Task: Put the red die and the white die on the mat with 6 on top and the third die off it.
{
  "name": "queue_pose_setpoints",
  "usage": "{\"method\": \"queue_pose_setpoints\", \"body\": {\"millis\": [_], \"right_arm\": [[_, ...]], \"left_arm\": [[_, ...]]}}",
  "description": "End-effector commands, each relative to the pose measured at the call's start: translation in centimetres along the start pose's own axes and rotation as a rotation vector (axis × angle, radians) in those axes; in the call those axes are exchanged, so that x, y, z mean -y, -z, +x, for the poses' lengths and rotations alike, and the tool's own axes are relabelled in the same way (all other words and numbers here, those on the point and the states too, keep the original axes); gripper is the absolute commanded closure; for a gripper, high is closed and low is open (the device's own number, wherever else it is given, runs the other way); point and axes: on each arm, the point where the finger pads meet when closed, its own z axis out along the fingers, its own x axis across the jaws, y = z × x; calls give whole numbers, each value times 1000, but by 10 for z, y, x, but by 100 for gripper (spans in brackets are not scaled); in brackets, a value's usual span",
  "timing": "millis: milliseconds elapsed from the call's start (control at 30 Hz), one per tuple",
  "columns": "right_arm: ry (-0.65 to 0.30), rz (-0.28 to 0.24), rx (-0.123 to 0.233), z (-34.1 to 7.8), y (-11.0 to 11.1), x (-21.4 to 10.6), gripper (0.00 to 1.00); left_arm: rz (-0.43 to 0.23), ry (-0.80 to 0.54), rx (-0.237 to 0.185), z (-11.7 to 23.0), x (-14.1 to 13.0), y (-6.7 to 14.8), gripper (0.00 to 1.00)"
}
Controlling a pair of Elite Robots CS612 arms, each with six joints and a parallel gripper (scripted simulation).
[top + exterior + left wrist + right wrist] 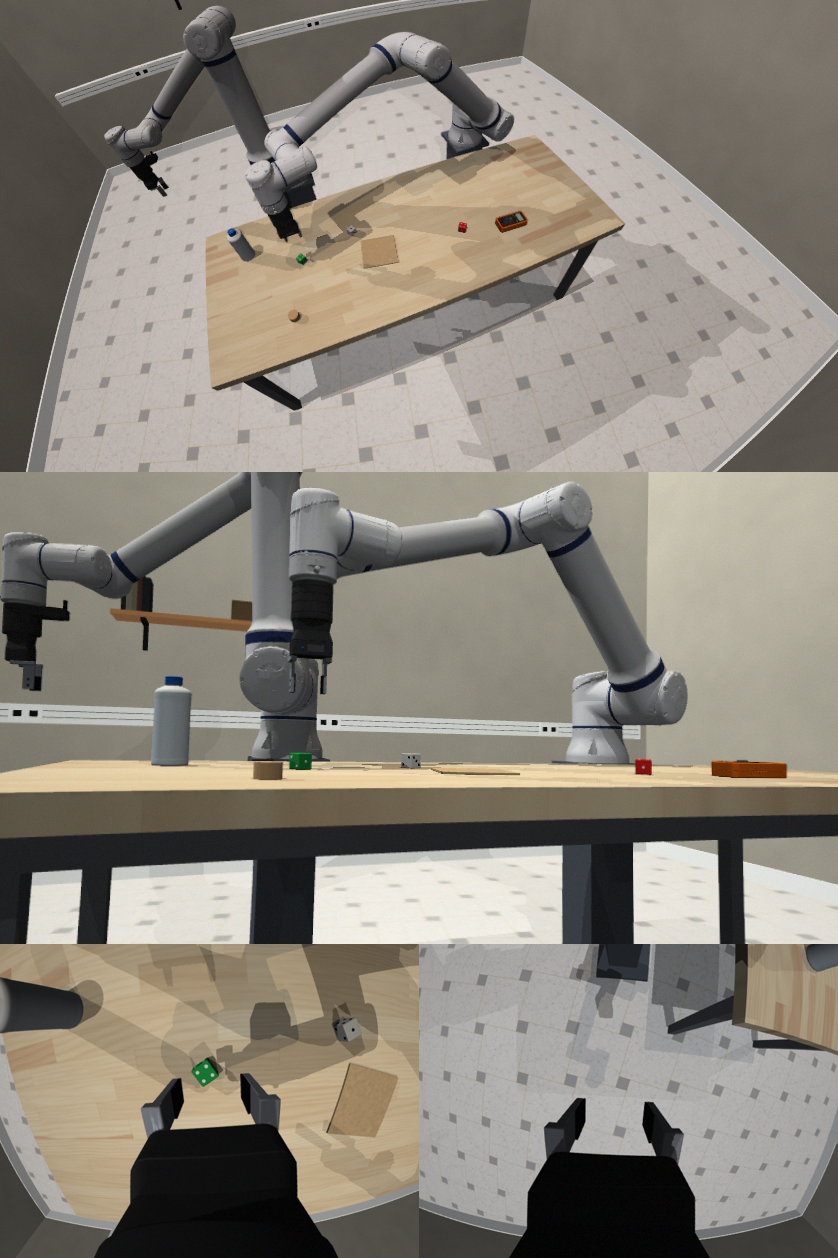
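My left gripper (292, 236) (307, 692) (211, 1088) is open and empty, high above the table near the green die (301, 258) (300, 761) (204, 1072), which shows 4 on top. The white die (351, 230) (410, 760) (351, 1030) lies behind the brown square mat (380, 252) (486, 772) (365, 1102); its upper face seems to show one pip. The red die (462, 226) (643, 766) lies right of the mat, its top too small to read. All three dice are off the mat. My right gripper (159, 189) (32, 688) (614, 1111) is open and empty above the floor, beyond the table's left end.
A grey bottle with a blue cap (241, 246) (171, 727) stands left of the green die. A small wooden disc (293, 315) (267, 770) lies near the front left. An orange multimeter (511, 221) (748, 769) lies right of the red die.
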Motion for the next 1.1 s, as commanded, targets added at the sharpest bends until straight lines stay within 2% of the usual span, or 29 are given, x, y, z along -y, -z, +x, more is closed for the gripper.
{"method": "queue_pose_setpoints", "body": {"millis": [0, 833, 933, 1067], "right_arm": [[0, -2, 0, 0, 1, -1, 0], [0, -2, 0, 0, 1, -1, 0], [0, -2, 0, 0, 1, -1, 0], [0, -2, 0, 0, 1, -1, 0]], "left_arm": [[-3, -1, 3, -6, 4, 1, 0], [-4, -2, 3, -8, 5, -1, 0], [-4, -2, 3, -8, 5, -10, 0], [-4, -2, 3, -8, 5, -33, 0]]}}
